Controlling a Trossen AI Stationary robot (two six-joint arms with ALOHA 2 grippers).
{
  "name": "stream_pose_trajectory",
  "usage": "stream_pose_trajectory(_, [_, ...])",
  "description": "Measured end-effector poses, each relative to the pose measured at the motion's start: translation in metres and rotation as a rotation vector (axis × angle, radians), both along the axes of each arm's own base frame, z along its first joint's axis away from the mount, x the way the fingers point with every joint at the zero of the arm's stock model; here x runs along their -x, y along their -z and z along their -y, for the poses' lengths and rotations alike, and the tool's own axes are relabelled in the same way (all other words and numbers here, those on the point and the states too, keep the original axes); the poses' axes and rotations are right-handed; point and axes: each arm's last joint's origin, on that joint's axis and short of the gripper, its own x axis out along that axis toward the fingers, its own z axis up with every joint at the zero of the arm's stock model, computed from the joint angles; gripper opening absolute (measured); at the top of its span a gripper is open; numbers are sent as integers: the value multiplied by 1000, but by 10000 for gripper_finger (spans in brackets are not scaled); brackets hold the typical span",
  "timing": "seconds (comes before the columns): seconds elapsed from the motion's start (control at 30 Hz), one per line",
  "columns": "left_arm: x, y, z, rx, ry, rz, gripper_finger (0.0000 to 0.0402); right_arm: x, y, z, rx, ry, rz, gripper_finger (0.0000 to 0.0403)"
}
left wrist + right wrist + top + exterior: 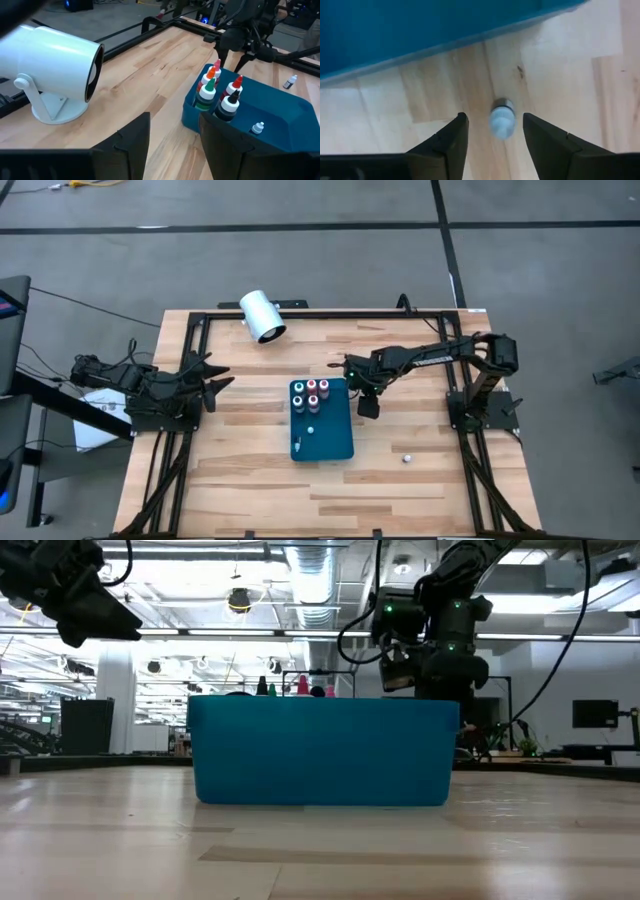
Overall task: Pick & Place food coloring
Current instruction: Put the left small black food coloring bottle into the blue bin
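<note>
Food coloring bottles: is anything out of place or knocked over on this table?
Yes. One stray bottle stands upright on the table, outside the blue tray, toward the right arm's side. A tipped bottle lies flat inside the tray, while five upright bottles stand together at one end.

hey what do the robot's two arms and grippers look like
Both arms are dark, near-black jointed links with black cables along them. The right arm shows small green lights near its wrist. The left gripper and right gripper each have two chunky black wedge-shaped fingers.
</note>
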Motion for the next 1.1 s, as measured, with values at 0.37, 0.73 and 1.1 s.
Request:
stream_pose_trajectory(0.37, [0,0,0,-1,-5,1,160,0,0,1,33,7,-7,117])
stream_pose_trajectory(0.73, [0,0,0,1,-9,3,160,1,0,2,57,12,-10,59])
stream_pose_trajectory(1.1, [0,0,0,1,-10,3,160,-9,-27,3,54,4,-28,52])
